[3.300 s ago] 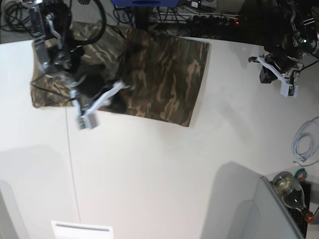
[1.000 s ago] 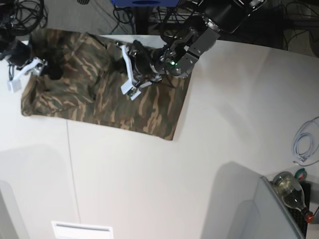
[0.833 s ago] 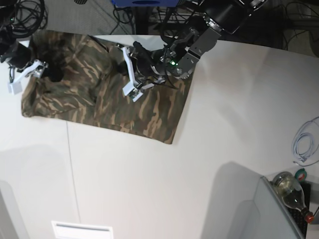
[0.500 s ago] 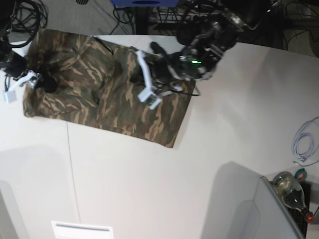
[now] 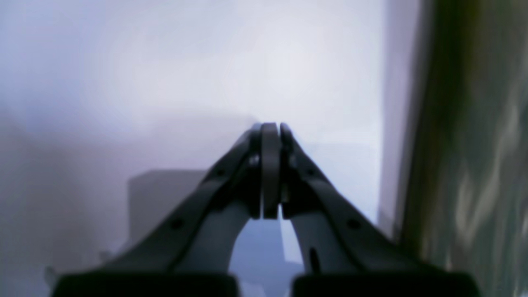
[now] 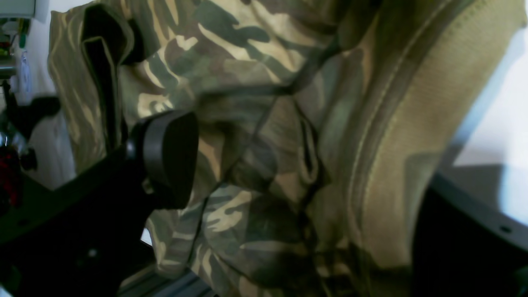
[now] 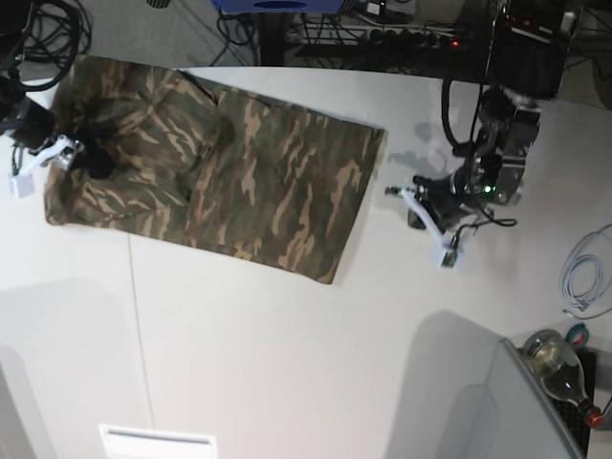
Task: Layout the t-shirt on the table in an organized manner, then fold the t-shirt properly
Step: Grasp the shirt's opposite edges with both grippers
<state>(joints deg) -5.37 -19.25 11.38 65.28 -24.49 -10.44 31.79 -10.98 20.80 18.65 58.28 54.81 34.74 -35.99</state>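
Note:
The camouflage t-shirt lies spread over the far left of the white table, with bunched cloth near its left end. My right gripper sits at the shirt's left edge. In the right wrist view this right gripper is open, and folds of the t-shirt with a tan-lined band lie between its wide jaws. My left gripper hovers over bare table just right of the shirt. The left wrist view shows the left gripper shut on nothing, with the t-shirt blurred at the right.
A thin dark seam runs down the table's left part. A glass bottle and a grey panel stand at the near right corner, with a coiled white cable above them. Cables and equipment line the far edge.
My left arm has swung right, off the shirt and onto bare table. The shirt's right half still lies flat. The right gripper has moved to the left edge.

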